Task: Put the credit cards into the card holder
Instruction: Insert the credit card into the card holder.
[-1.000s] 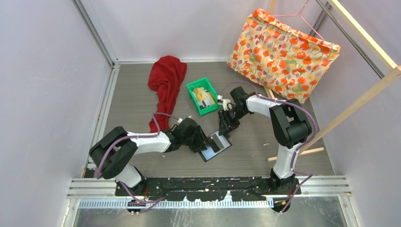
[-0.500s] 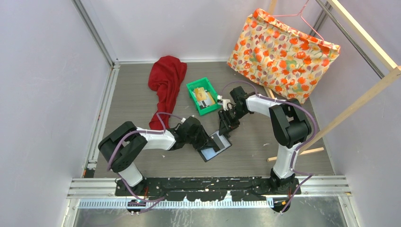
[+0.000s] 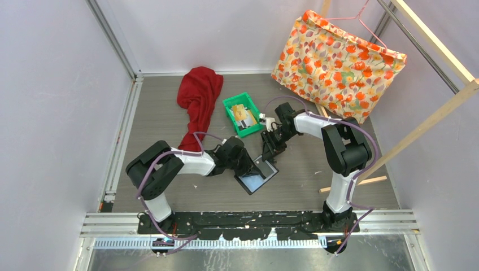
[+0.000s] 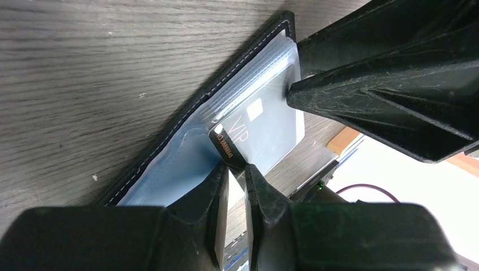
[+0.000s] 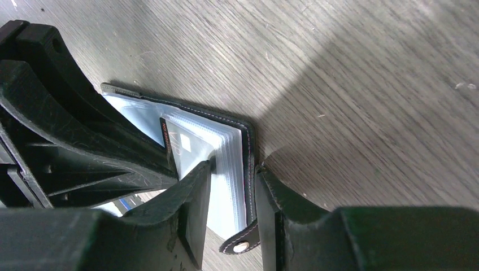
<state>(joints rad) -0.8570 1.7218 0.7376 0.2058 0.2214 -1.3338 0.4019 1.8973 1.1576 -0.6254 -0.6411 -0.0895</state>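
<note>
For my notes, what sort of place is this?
Probably a lab robot cell: plain walls enclose a floor, the left arm and right arm sit on a metal rail, a green bin holds cards.

Grey card (image 4: 265,127) in card holder (image 4: 192,110) pocket read "VIP". Dark strip (image 4: 226,148) at card corner bore orange "NO" plus digits, 8888 legible, rest unclear.

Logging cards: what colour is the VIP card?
VIP card is grey with black edge; best in left wrist view.
</note>
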